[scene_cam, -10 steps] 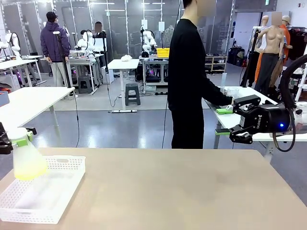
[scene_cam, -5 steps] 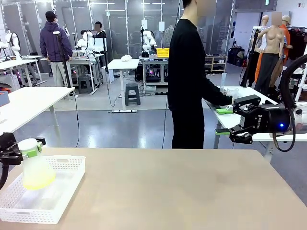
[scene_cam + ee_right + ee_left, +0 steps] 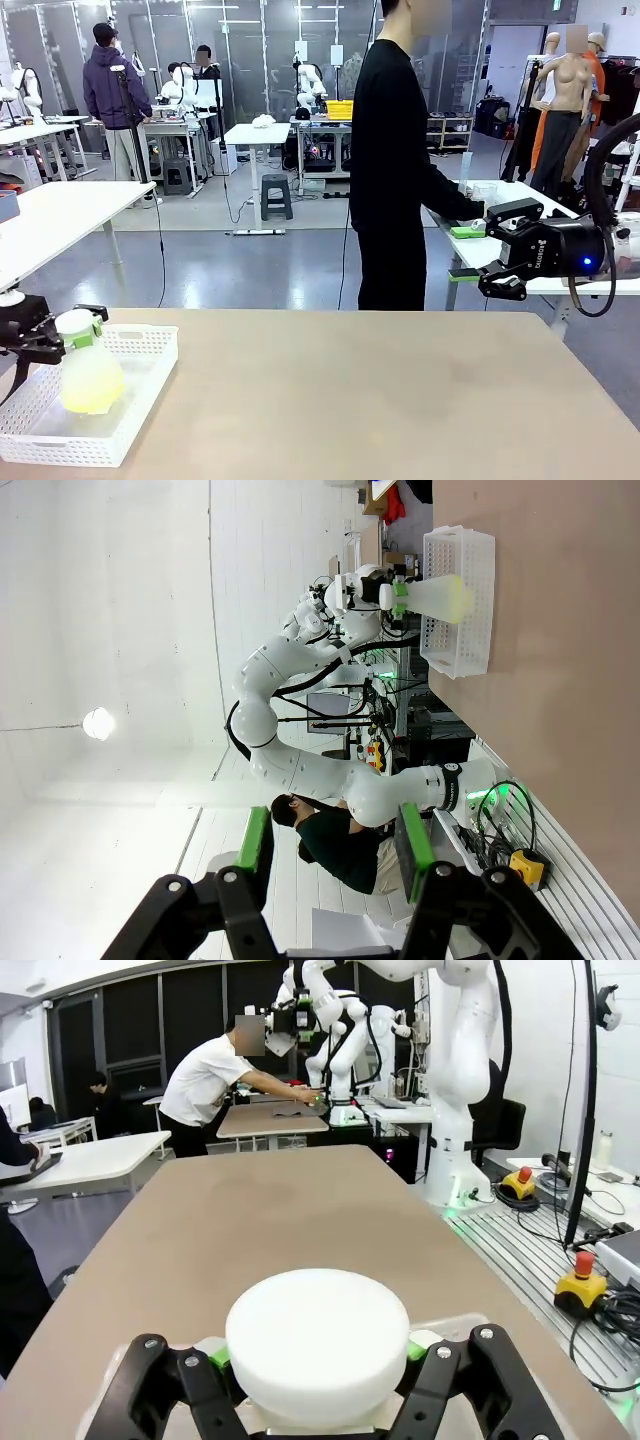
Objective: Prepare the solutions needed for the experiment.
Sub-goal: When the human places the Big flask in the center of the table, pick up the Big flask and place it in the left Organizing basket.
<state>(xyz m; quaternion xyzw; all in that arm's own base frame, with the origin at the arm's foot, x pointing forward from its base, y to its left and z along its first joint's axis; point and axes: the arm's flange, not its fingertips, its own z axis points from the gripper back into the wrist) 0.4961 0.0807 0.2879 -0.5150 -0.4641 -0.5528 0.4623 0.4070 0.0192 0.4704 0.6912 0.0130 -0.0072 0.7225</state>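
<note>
Left arm comes in low at the picture's left edge in the front view, left pincer [image 3: 62, 330] turned sideways, clamped tight on the neck of a frosted conical plastic flask [image 3: 88, 372] just under its white round cap [image 3: 75, 320]. Left wrist view: green pads [image 3: 222, 1353] press both sides of the neck, white cap [image 3: 318, 1331] sits right between the black fingers, beige surface [image 3: 270, 1210] stretches ahead. Flask hangs upright, base down inside the white perforated plastic basket [image 3: 135, 395] at the near left corner of the surface; can't tell if the base touches the basket floor. Pale yellow translucent solution [image 3: 90, 392] fills the lower part of the flask, upper cone looks cloudy white.

Right arm is raised at the far right of the front view, off past the surface edge, right pincer [image 3: 478, 252] pointing toward picture left with fingers partly apart and nothing between them. Right wrist view, rolled sideways: the two green-padded fingers [image 3: 256, 848] stand apart with a free gap, and farther off the flask [image 3: 440, 596] with yellow liquid sits in the white basket [image 3: 470, 630], gripped by the other arm.

Person in black top [image 3: 395, 160] stands beyond the far edge, turned to a side table [image 3: 500, 250], hand by a clear container [image 3: 466, 231].
</note>
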